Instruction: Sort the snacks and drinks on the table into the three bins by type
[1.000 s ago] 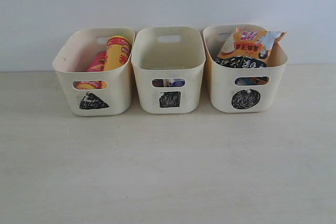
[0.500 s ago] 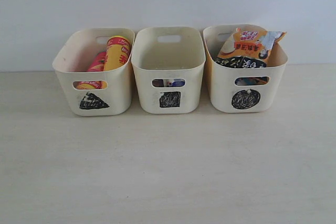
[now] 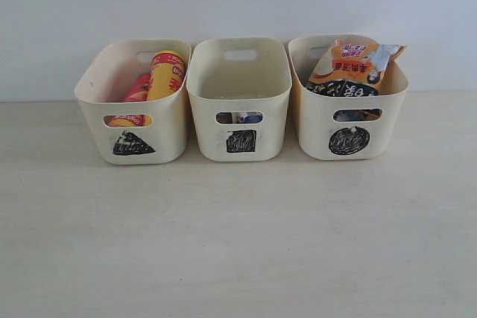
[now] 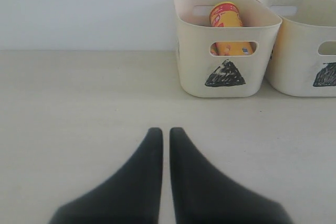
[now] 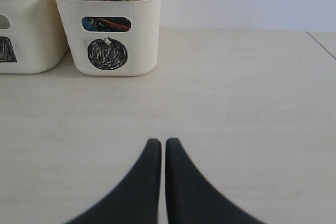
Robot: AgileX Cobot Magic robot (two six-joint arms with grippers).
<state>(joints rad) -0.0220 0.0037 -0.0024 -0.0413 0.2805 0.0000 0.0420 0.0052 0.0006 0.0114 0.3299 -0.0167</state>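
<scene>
Your left hand is closed right up, its two black tips pressed together with nothing between them. Your right hand is the same: closed and empty. Both sit low over the pale beige wood-grain counter, well short of the row of three cream plastic bins.

No snack or drink lies loose on the counter in any view, so there is no long axis to line up with. The yellow-red chip tube leans nearly upright in the triangle-marked bin, with the magenta chip tube just beside it. The orange-black crinkly bag sticks up out of the circle-marked bin. Something blue shows through that bin's slot, too little to name. Through the slot of the square-marked bin you see only a sliver of dark blue and white, likely the drink cartons.

The triangle-marked bin lies ahead of your left hand and the circle-marked bin ahead of your right, each well apart from the tips. From this, the sorting looks finished and no reach seems called for.
</scene>
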